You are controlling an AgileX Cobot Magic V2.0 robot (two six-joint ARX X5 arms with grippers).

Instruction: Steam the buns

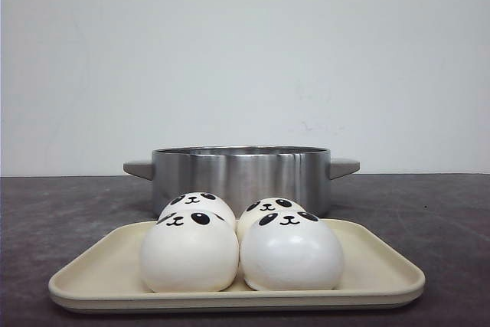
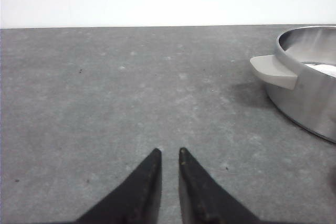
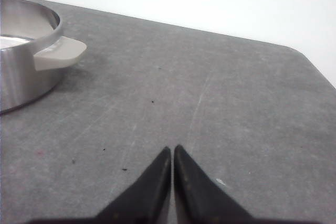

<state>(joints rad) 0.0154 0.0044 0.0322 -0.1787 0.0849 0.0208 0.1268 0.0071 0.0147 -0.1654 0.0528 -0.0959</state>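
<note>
Nearest the front camera, a cream tray (image 1: 383, 269) sat on the dark grey counter (image 1: 61, 212), and the buns (image 1: 241, 243) were all on it: four white domes with black panda faces, packed two by two. The front pair, the left front bun (image 1: 189, 254) and the right front bun (image 1: 292, 256), pressed against each other, and the back pair showed only their tops behind them. Just beyond the tray stood a steel pot (image 1: 241, 176) with a pale grey handle on each side, uncovered, with a plain white wall behind it.

In the left wrist view, the left hand (image 2: 168, 152) hovered over bare counter with its dark fingers nearly together, a narrow gap between the tips and nothing in it; the pot sat off to one side. In the right wrist view, the right hand (image 3: 172, 148) had its fingertips pressed together, likewise carrying nothing, with the pot's other handle (image 3: 60, 52) in view across the counter.
</note>
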